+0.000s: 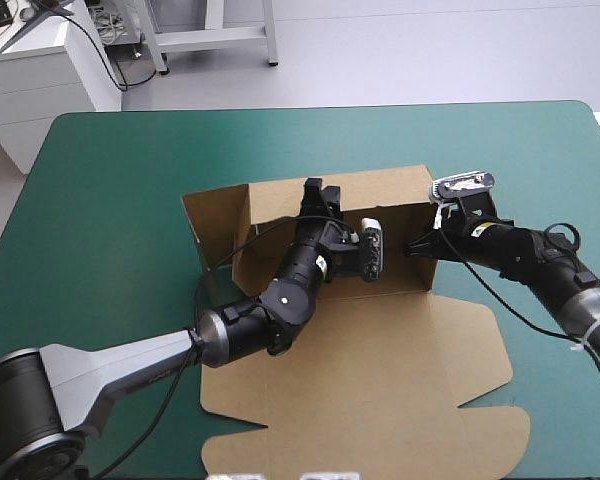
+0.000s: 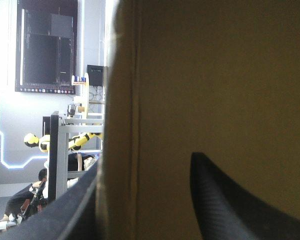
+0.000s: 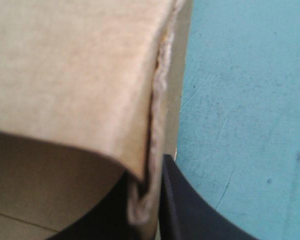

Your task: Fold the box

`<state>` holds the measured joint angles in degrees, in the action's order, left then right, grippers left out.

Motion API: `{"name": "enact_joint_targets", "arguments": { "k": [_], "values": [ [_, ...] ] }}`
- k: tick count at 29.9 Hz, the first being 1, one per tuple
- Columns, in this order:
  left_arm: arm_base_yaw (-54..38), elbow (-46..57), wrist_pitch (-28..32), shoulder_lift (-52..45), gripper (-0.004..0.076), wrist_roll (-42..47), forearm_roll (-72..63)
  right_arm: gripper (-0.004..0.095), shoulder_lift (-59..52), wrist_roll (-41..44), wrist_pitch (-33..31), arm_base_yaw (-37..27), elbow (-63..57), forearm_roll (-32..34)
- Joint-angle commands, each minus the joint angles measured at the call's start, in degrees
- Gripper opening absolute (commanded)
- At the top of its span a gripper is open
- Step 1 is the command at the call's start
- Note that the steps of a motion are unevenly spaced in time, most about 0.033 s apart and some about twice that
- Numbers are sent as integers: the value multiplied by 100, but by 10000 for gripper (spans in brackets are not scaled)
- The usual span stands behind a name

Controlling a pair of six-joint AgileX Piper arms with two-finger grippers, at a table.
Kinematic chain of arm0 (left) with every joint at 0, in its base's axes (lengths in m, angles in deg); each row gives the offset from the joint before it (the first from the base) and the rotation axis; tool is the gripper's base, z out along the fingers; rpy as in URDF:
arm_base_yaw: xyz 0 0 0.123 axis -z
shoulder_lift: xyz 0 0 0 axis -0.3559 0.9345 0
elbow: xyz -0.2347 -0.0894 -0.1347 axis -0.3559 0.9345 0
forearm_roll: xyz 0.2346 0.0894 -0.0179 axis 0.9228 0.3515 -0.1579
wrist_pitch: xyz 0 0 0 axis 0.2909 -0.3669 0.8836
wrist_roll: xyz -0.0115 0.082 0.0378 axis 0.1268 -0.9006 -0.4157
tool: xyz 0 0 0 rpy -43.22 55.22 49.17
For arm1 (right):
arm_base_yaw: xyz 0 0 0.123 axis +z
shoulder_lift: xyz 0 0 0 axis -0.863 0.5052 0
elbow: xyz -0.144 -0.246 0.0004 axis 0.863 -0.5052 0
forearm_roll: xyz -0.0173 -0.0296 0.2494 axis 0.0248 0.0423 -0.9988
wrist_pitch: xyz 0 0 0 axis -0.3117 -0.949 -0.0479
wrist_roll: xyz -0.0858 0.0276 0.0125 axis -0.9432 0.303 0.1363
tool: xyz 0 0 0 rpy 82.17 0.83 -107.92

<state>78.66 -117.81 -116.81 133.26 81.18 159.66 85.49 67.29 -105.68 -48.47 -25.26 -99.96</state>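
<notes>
Standing near the middle of the teal-green covered counter (image 1: 110,200), the brown box of cut cardboard (image 1: 360,330) is only half built: its far wall (image 1: 390,195) and left wall (image 1: 220,225) are raised, while the wide lid panel (image 1: 400,400) lies flat toward the near edge. The left jaws reach in over the tray and are still partly open around the top of the far wall. One black curved finger (image 2: 230,200) lies on the inner face and the other is outside; the outer tip is hidden behind the board, so I judge this from the sheet standing between them. The right jaws are closed on the edge of the right side wall (image 3: 65,65), where the board is doubled over and pinched between the two fingers (image 3: 190,215), with bare cover just beside. I think the far wall is to be held so that it stays upright and does not fall outward while the right wall is turned in and tucked. The doubled edge looks springy, so it may open again if it is released too early.
</notes>
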Motion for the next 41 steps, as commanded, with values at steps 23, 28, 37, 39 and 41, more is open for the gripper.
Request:
{"name": "enact_joint_targets", "arguments": {
  "k": [23,28,37,39,41],
  "values": [
    [-342,-599,-1043,-2816,-2,95,-1874,5,1600,1834,-4756,25,4175,1029],
    [-1726,-599,-831,-3100,-2,95,-3324,4,2210,1978,-4756,25,4612,1018],
    [-4149,-599,-504,-2958,-2,-1053,-6704,5,2945,1770,-4001,25,4626,912],
    [-4551,-599,-504,-2915,-2,-1470,-7312,5,3048,1728,-3795,25,4626,912],
    [-4841,-599,-502,-2858,-2,-1906,-7842,5,3075,1728,-3656,25,4626,941]
  ]
}}
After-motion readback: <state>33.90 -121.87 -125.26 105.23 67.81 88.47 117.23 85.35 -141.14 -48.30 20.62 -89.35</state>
